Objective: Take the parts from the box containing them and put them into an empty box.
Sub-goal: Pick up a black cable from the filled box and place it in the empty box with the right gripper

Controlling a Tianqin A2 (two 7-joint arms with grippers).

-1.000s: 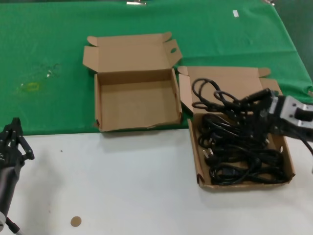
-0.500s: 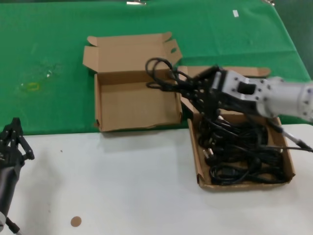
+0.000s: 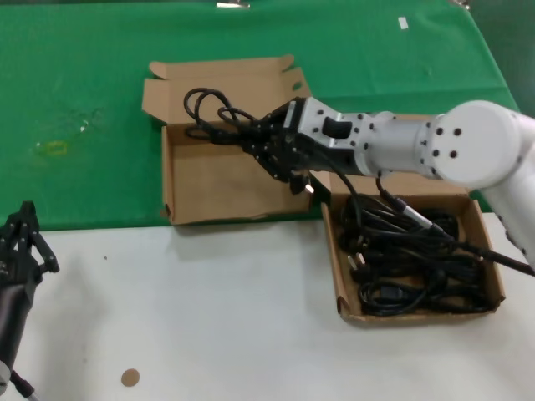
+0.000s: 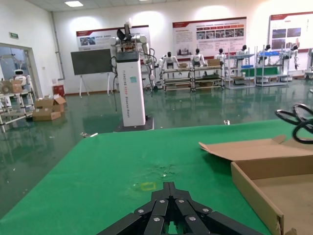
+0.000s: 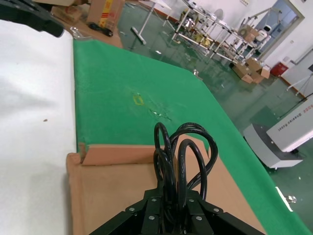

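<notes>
My right gripper (image 3: 261,147) is shut on a black coiled power cord (image 3: 209,113) and holds it above the smaller squarish empty box (image 3: 219,182), near that box's back right part. A plug end (image 3: 303,185) hangs below the wrist. In the right wrist view the cord's loops (image 5: 182,149) stick out past the gripper (image 5: 173,198) over the box floor (image 5: 110,188). The longer box (image 3: 495,280) at the right holds several more black cords (image 3: 410,267). My left gripper (image 3: 28,221) is parked at the near left, shut and empty (image 4: 169,188).
Both boxes lie at the near edge of a green cloth (image 3: 84,125), with white table (image 3: 209,317) in front. A small brown disc (image 3: 129,378) lies on the white table. The empty box's lid (image 3: 221,88) stands open at the back.
My right gripper has lifted a cord bundle out of the right box and carried it left, over the empty box. The left arm has not moved.
</notes>
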